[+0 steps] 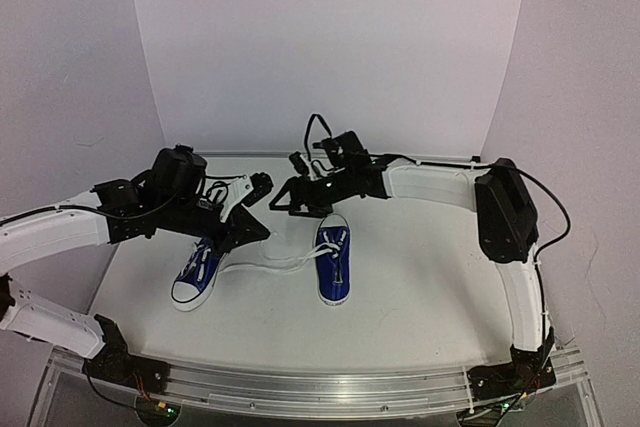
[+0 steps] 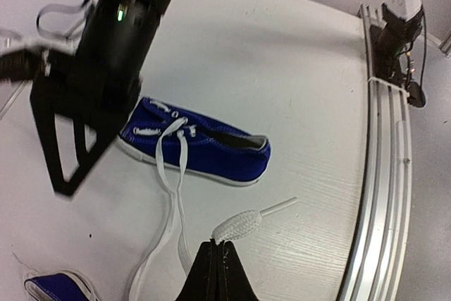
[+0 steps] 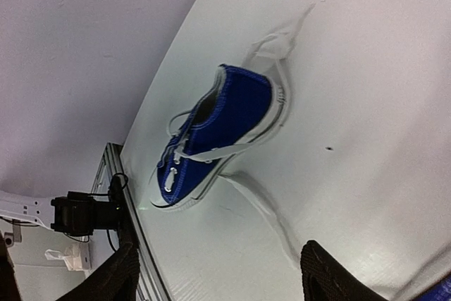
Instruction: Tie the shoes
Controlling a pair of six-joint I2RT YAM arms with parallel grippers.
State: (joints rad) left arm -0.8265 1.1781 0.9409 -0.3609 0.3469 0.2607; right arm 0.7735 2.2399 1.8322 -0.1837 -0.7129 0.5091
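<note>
1. Table (image 1: 420, 327): white, with white walls behind and at both sides; a metal rail (image 1: 330, 384) is fixed along the near edge.

2. Left arm (image 1: 60, 232) and right arm (image 1: 505, 212): both are reached inward over the middle of the table, their wrists near one another above the shoes.

3. Right shoe (image 1: 333, 262): blue, stood upright at the table's centre, toe away from the rail. Its laces are undone.

4. Left shoe (image 1: 197, 275): blue with a white toe cap, set left of the first and well apart from it, toe angled towards the near left. It is partly covered from above by the left wrist.

5. Right gripper (image 3: 220, 250): fingers are spread wide, with nothing seen between them; it is held above the table behind the right shoe.

6. Left gripper (image 2: 218, 248): fingers are pressed together, pinching a lace just behind its tip.

7. Lace (image 2: 239, 225): white, run from the right shoe's eyelets across the table to the left gripper.
</note>
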